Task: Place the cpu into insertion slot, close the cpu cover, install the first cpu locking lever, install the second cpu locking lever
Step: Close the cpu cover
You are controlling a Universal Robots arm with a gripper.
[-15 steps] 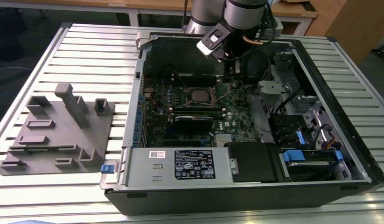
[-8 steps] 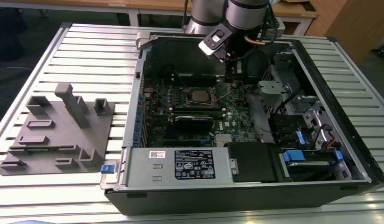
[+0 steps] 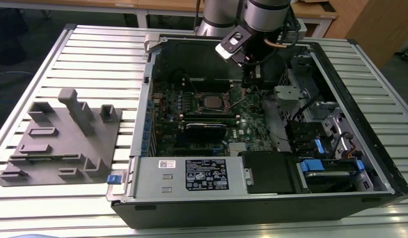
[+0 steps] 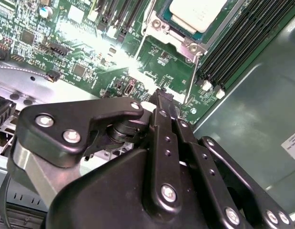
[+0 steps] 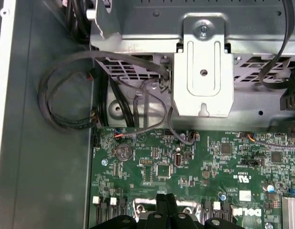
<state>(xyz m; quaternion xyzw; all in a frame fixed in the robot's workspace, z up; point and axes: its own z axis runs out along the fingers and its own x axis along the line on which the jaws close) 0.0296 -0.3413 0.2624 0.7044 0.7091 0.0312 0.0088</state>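
- Progress so far: the cpu (image 4: 195, 12) lies seated in the insertion slot (image 4: 158, 24), so the first step looks done.
- Around it the cpu cover (image 3: 198, 101) seems to lie flat, though I cannot be sure.
- One thin locking lever (image 4: 191, 78) stands free beside the socket, and I judge both levers are left to do.
- The pincer (image 4: 161, 95) has its fingers pressed together, holding nothing. In the exterior view it hovers at the socket's 1 o'clock.
- A white label (image 3: 205, 174) sits on the power supply (image 3: 157, 173) at 8 o'clock in the case (image 3: 257, 208), and white lettering marks the green motherboard (image 5: 209, 157).
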